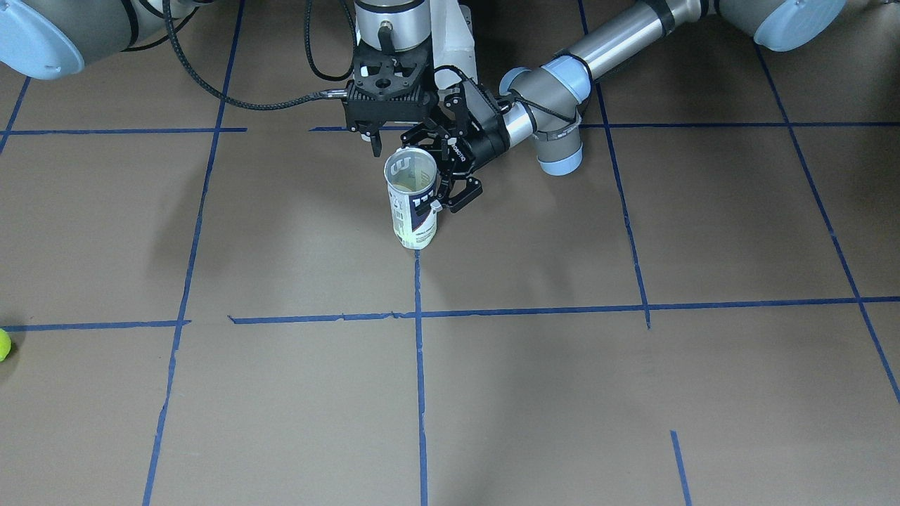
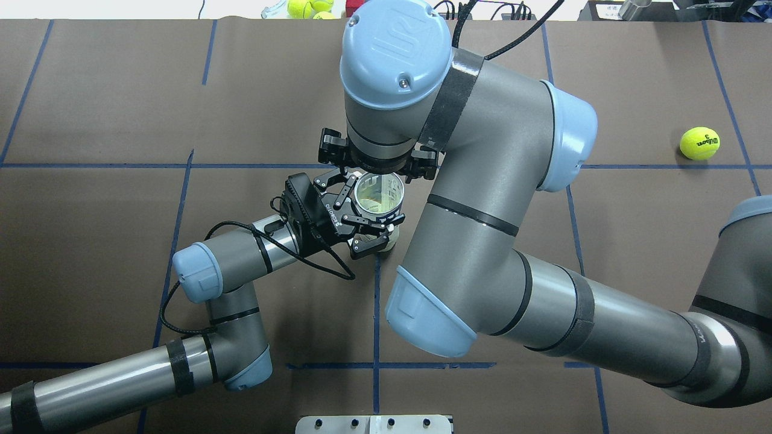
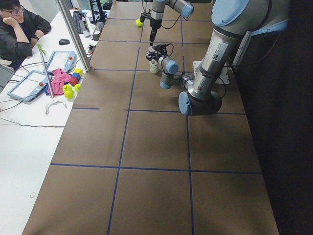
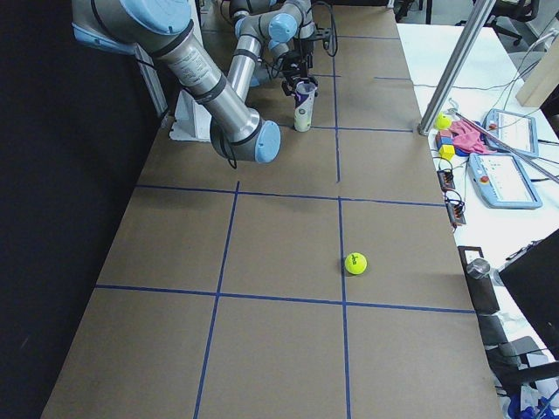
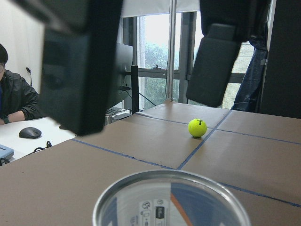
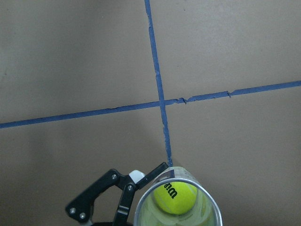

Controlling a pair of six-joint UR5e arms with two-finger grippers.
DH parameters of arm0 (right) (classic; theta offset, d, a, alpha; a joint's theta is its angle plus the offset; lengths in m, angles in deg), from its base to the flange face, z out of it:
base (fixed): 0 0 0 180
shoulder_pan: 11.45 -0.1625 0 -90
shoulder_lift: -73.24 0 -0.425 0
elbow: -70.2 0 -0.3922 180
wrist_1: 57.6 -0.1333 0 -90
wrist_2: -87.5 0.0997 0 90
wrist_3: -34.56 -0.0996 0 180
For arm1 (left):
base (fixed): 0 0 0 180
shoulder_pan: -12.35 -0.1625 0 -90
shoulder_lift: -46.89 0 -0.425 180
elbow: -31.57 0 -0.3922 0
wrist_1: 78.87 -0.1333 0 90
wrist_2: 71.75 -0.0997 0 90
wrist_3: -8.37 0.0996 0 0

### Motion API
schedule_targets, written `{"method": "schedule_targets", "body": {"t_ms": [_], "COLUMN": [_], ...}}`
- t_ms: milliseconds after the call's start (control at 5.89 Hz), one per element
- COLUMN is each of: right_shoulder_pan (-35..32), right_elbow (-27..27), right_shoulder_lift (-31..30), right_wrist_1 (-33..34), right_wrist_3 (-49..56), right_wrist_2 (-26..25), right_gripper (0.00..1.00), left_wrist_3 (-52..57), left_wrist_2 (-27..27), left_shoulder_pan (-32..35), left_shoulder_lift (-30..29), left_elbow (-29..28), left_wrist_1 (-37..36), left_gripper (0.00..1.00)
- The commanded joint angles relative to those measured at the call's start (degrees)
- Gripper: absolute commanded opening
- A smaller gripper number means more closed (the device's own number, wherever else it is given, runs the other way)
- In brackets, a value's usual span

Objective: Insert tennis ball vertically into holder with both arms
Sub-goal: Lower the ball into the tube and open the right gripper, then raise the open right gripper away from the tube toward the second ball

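Holder [image 1: 413, 204]: stands upright on the worktop [image 1: 562, 386] with its long axis vertical and its open mouth facing straight up.

Tennis ball [image 6: 175, 197]: lies inside the holder, below the rim, as the right wrist view shows. Judged from this, the insertion itself is done.

Left tool [image 2: 377, 202]: comes in level from the side of the holder. Its two fingers are closed around the upper wall, one on each side, and the pads appear to touch the plastic. It is steadying the holder.

Right tool [image 2: 377, 160]: hangs directly above the holder's mouth, pointing down along the holder's axis. Its fingers are spread wide and hold nothing.

Governing relation: the right tool and the holder share one vertical line, while the left tool grips across that line. In my judgement, the right arm's next move is a straight lift along the axis. A sideways drift risks a finger catching the rim and tipping the holder against the left grip.

Second ball [image 2: 699, 143]: rests on the worktop well apart from the holder, on the right arm's side, and plays no part in this.
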Motion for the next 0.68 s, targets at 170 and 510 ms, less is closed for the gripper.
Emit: {"method": "schedule_targets", "body": {"t_ms": [170,510], "right_shoulder_pan": [-4.1,-11.7], "right_elbow": [0.2,2.0], "right_shoulder_lift": [-0.3,-4.9], "right_wrist_1": [2.6,3.3], "right_wrist_3": [8.3,19.5], "right_wrist_2": [3.6,9.7], "right_gripper": [0.99,0.99], "left_wrist_3": [0.0,0.0], "left_wrist_2": [0.0,0.0], "left_shoulder_pan": [0.1,0.1], "left_shoulder_lift": [0.1,0.1], "left_elbow": [0.0,0.0], "left_wrist_1": [0.0,0.1], "left_gripper": [0.90,0.90]}}
